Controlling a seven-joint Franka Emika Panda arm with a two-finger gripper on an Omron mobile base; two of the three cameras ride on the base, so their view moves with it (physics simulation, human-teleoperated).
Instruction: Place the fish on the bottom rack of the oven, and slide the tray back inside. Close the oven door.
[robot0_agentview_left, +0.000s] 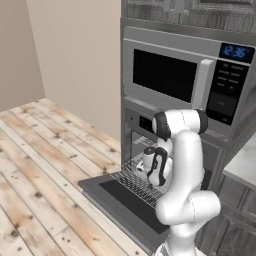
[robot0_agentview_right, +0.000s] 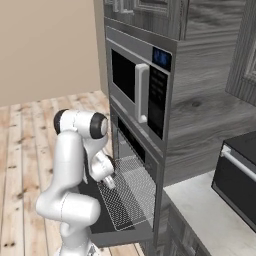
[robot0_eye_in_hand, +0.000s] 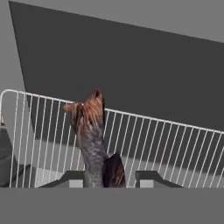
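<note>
A: While the oven door (robot0_agentview_left: 125, 202) hangs open, where's the fish (robot0_eye_in_hand: 91, 140)?
B: Pinched upright in the fingers (robot0_eye_in_hand: 111, 178), above the pulled-out bottom rack (robot0_eye_in_hand: 144, 144).

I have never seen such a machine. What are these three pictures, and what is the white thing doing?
The white thing is a robot arm in a simulated kitchen. Two pictures come from cameras behind it, one on its left and one on its right. The third looks along its claw. The oven door lies open, and the wire rack is pulled out over it. The claw is shut on a small fish, held above the rack. A microwave sits above the oven.
</note>
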